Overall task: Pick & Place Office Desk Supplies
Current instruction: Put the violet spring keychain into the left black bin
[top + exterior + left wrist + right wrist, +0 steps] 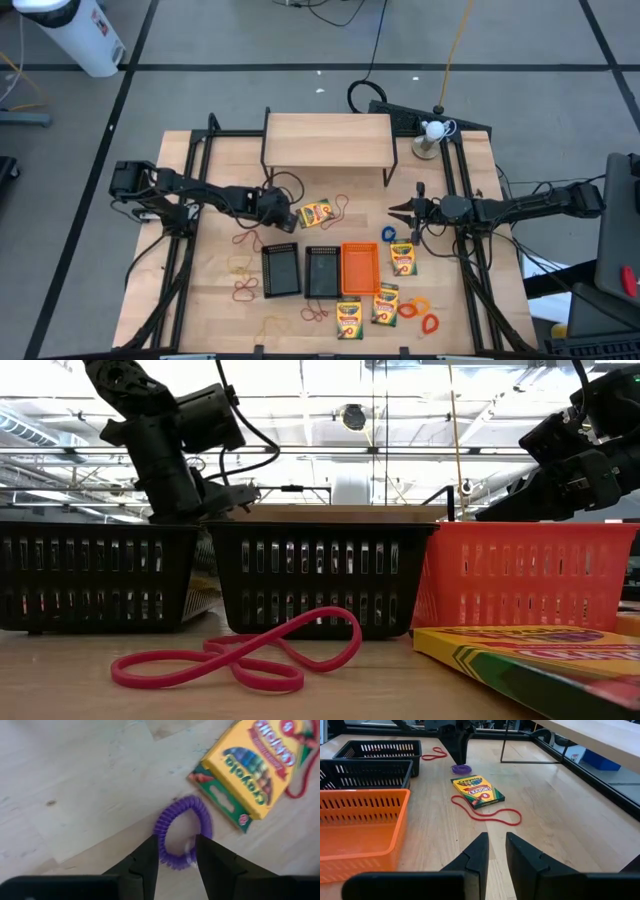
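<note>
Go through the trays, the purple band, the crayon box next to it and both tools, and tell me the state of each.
Orange tray: upright, empty.
Two black trays: upright, empty.
Purple band: flat on the table, between the left tool's fingers.
Crayon box: lying flat, closed.
Left tool: part open at the purple band.
Right tool: narrowly open, empty.

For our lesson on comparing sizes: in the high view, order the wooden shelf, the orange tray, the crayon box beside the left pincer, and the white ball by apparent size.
1. Wooden shelf
2. Orange tray
3. Crayon box
4. White ball
</note>
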`<action>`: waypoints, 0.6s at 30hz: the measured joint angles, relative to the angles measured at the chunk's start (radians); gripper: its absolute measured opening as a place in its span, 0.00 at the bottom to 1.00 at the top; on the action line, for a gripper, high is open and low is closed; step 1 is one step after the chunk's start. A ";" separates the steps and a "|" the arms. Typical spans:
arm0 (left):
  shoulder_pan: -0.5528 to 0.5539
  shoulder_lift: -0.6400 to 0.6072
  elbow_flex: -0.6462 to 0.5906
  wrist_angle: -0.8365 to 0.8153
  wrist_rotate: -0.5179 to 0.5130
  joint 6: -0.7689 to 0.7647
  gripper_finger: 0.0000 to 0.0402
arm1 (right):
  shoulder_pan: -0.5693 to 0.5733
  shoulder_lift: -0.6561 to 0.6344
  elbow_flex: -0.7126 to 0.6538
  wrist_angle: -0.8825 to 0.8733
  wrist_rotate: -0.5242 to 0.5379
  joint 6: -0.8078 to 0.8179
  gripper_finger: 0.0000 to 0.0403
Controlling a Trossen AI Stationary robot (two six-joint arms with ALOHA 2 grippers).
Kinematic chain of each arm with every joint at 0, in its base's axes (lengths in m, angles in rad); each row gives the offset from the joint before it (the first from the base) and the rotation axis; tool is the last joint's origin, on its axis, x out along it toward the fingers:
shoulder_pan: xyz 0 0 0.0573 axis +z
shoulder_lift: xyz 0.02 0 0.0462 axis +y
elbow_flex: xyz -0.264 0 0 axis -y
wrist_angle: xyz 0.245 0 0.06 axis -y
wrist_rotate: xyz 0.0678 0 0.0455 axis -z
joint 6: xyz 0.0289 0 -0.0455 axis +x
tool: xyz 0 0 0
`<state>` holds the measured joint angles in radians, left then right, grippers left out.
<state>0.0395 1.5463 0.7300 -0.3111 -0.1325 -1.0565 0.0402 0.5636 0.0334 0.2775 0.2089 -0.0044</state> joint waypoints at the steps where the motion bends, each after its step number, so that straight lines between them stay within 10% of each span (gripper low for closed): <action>1: 0.000 0.000 0.000 -0.007 0.000 0.000 0.32 | 0.000 0.000 0.000 0.000 0.000 0.000 0.15; 18: 0.000 0.000 0.000 -0.048 -0.027 0.002 0.32 | 0.000 0.000 0.000 -0.011 0.000 0.000 0.15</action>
<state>0.0399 1.5459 0.7300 -0.3594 -0.1591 -1.0542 0.0402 0.5633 0.0337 0.2666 0.2089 -0.0044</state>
